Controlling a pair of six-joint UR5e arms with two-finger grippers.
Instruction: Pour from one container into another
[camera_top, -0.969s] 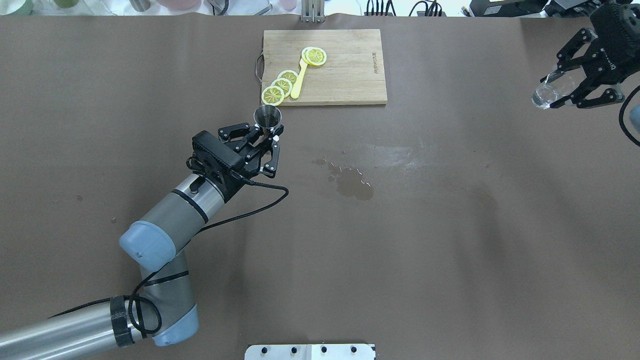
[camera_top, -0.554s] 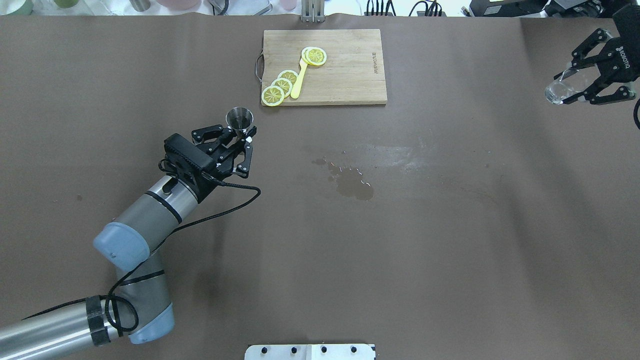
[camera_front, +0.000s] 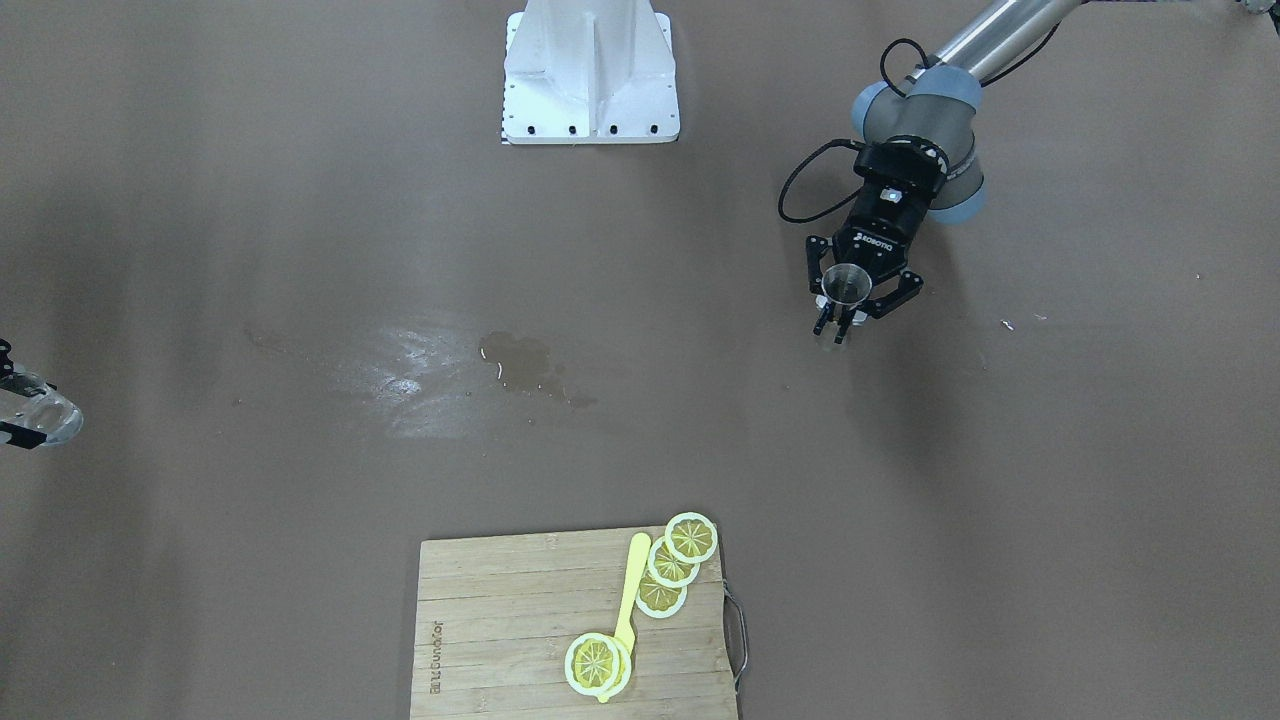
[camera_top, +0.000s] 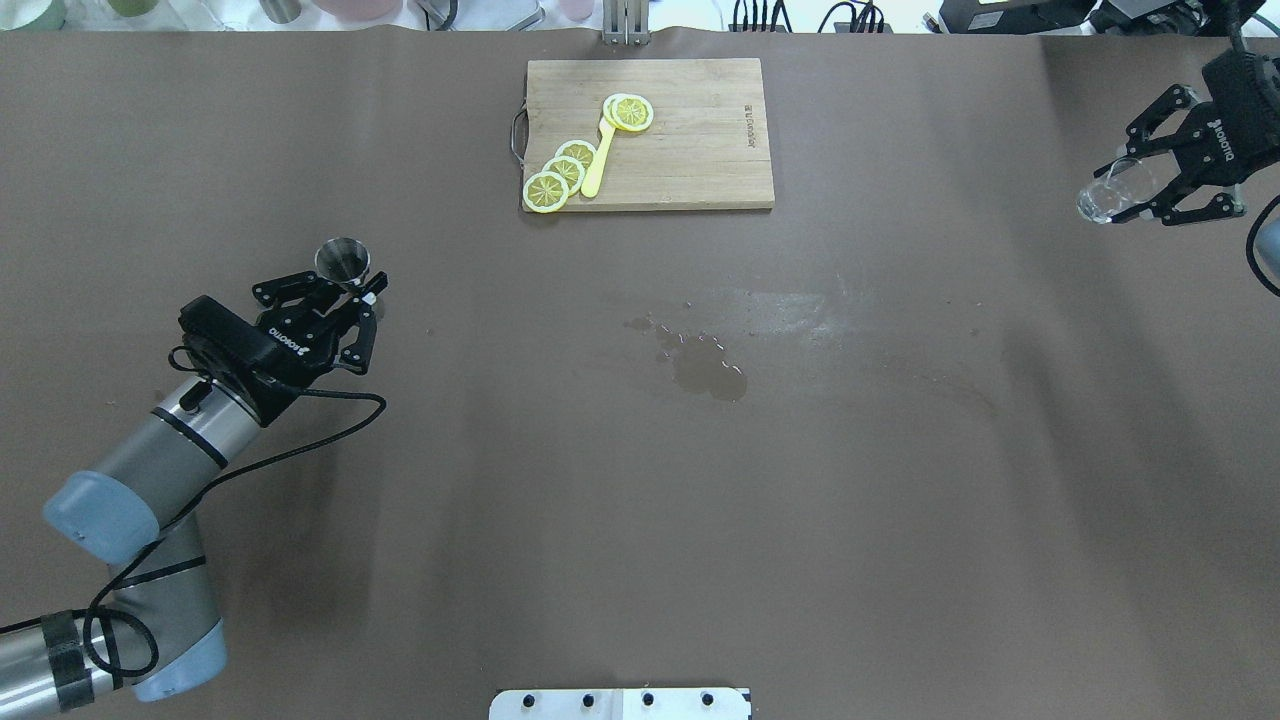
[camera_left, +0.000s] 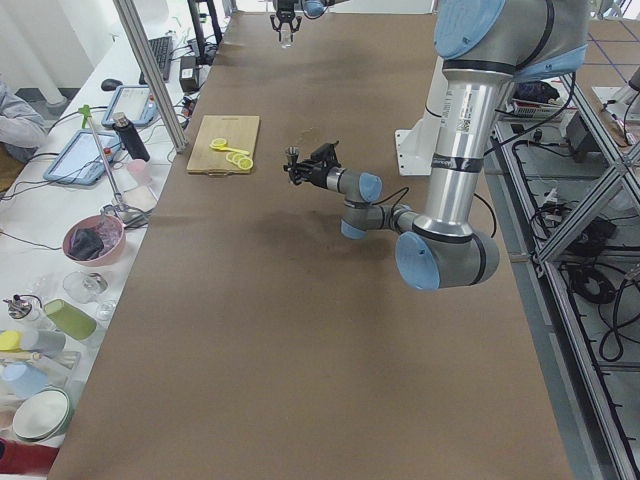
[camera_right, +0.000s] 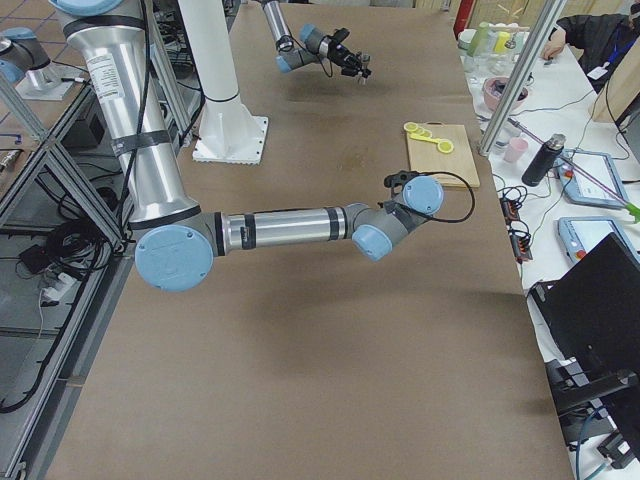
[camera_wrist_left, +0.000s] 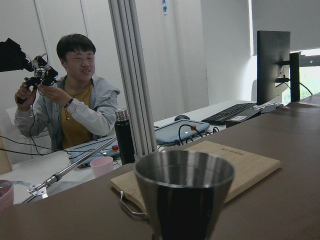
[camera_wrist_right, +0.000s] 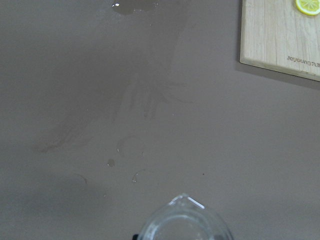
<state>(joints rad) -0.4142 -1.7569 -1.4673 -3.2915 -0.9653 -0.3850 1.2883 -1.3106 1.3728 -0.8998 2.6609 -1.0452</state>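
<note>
Two pincers clamped: my left pincer (camera_top: 348, 290) on the steel jigger (camera_top: 342, 262), my right pincer (camera_top: 1130, 188) on the clear glass (camera_top: 1098, 203)

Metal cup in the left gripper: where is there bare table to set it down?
Bare table lies around the left gripper holding the metal cup and across to the wet patch at centre. The near strip between that patch and the base plate is bare too. Crowded: the cutting board's end with lemon slices and spoon.

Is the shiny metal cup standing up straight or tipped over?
Upright. The metal cup shows a level rim with its mouth facing up, and the left hand grips it near the bottom.
</note>
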